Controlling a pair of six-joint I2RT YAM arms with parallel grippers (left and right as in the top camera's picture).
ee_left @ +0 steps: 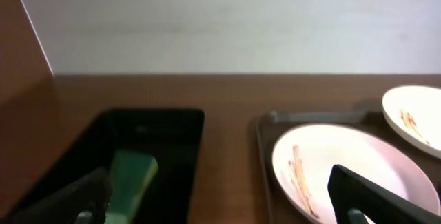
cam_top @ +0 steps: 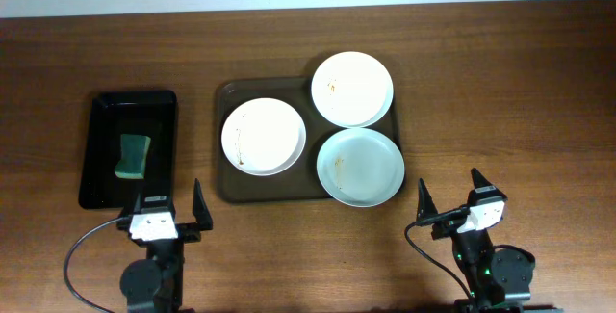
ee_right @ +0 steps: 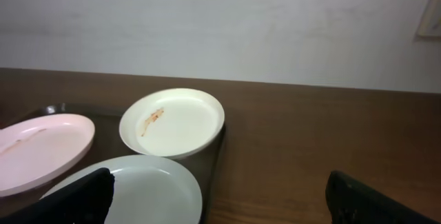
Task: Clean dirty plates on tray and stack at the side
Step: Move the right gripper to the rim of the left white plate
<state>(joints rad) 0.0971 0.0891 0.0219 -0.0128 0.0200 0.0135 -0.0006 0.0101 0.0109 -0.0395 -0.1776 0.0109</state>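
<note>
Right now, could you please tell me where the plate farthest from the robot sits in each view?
Overhead: farthest plate, upper centre-right.
Left wrist: same plate, cut off by the right edge.
Right wrist: same plate, left of centre.
Shared landmark: the tray beneath it.

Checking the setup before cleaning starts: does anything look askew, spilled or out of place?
Nothing spilled or broken. Two plates overhang the tray: the far right plate pokes past its far right corner, the near right plate past its near right rim. The left plate lies fully inside. All carry thin brown smears.
</note>
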